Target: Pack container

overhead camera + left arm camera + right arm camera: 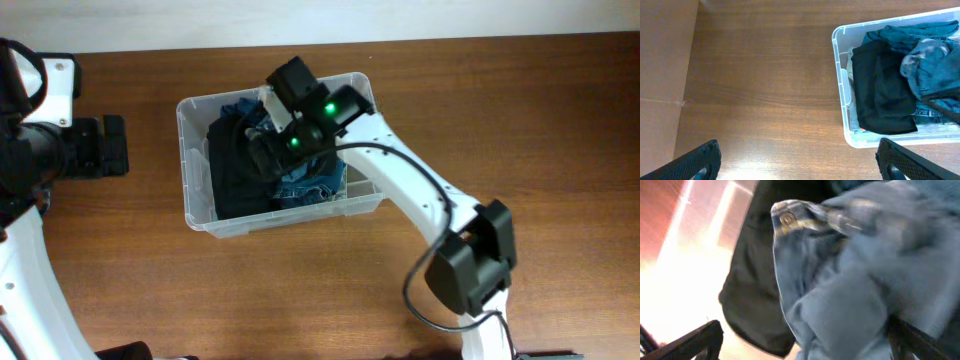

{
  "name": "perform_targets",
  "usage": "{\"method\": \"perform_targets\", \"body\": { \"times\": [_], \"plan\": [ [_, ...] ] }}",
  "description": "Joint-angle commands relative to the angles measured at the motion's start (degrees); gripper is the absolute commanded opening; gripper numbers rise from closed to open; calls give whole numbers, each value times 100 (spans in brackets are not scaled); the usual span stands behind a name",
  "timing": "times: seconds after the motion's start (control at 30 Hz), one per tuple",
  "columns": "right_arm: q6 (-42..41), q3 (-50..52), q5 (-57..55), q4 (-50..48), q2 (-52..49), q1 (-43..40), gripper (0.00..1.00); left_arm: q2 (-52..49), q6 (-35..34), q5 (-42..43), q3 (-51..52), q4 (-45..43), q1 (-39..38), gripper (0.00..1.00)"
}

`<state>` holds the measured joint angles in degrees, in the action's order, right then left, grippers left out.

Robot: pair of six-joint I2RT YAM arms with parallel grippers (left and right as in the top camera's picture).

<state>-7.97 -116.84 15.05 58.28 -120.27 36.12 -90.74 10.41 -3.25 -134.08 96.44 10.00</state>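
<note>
Brown wooden worktop (500,100) carries the container (300,218) just 11 o'clock of centre, holding jeans (305,185) and black cloth (235,170). Likely light, stiff, slick: take its rim. Right end effector (802,342) gapes over the jeans; left end effector (800,160) gapes empty

A brown wood-grain table (500,120) carries one thing directly: a clear plastic bin (190,160). The bin stands in the far half, left of the middle, close to the far edge but not at it. Its long sides run roughly along that edge, a little skewed. Bare wood shows on all four sides.
</note>
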Motion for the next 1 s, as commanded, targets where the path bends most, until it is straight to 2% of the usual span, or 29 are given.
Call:
{"method": "perform_targets", "body": {
  "times": [0.0, 0.1, 0.33, 0.63, 0.8, 0.97],
  "plan": [
    [68, -225, -225, 33, 863, -87, 98, 66, -55, 0, 0, -11, 24, 100],
    [68, -225, -304, 94, 1226, -105, 98, 66, -55, 2, 0, -11, 24, 100],
    [68, -225, -1261, 1139, 1665, -334, 98, 66, -52, 0, 0, -11, 24, 100],
    [98, -227, -219, 1250, 2758, -2594, 98, 66, -55, 0, 0, -11, 24, 100],
    [634, -221, -566, 1388, 3650, -3335, 98, 66, -55, 2, 0, -11, 24, 100],
    [1080, 289, -999, 1322, 4568, -3617, 98, 66, -52, 0, 0, -11, 24, 100]
  ]
}}
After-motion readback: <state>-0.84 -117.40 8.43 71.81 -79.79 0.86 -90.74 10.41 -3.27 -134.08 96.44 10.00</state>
